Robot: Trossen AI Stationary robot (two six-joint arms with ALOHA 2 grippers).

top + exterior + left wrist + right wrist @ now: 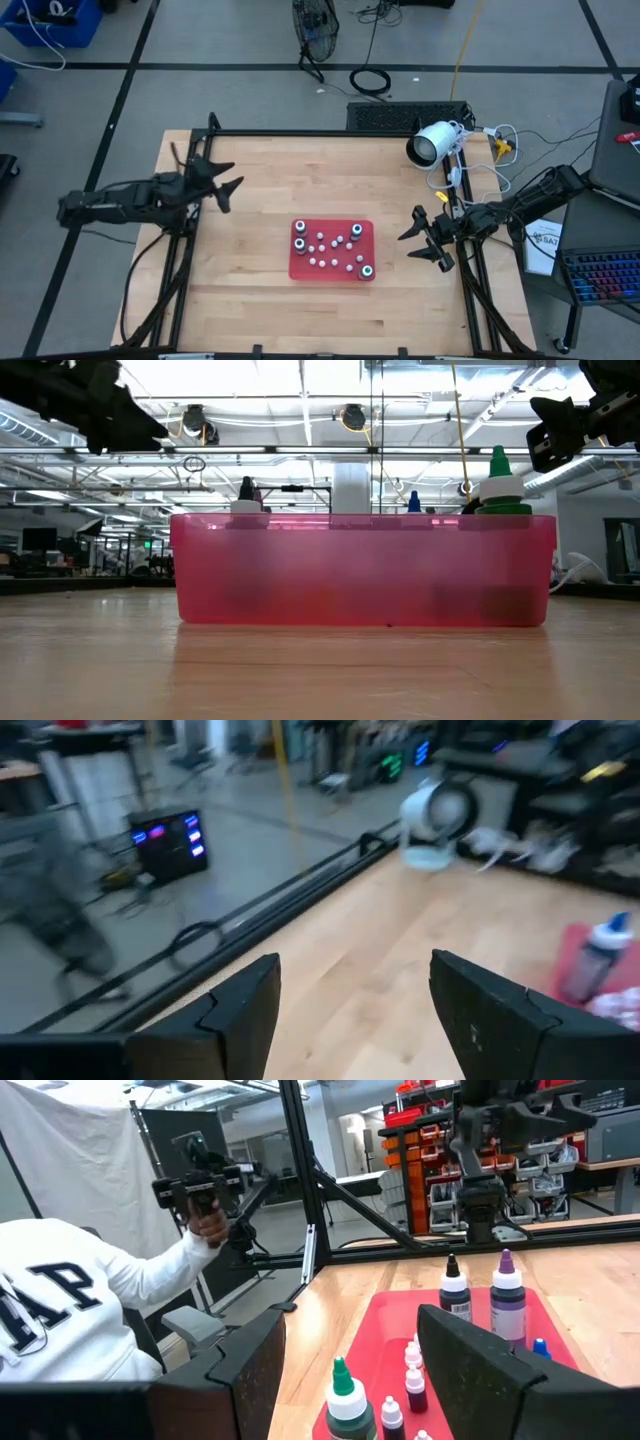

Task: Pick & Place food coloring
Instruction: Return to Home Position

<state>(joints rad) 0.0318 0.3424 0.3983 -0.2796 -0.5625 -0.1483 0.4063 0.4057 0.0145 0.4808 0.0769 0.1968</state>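
Currently the left gripper (230, 187) hangs over the desk's (250, 250) left edge, toward the far side. Its fingers are spread and hold nothing. About the desk's middle sits the red tray (300, 272), and the food coloring bottles (331, 250) stand upright inside it. A black-tipped bottle (452, 1290) and a violet bottle (507, 1295) are at the tray's left end, small whitish ones fill the middle, and the green-capped bottle (345, 1398) is at its near right corner. The right gripper (415, 240) hovers between the tray's right end and the desk's right edge, its fingers likewise spread and empty.
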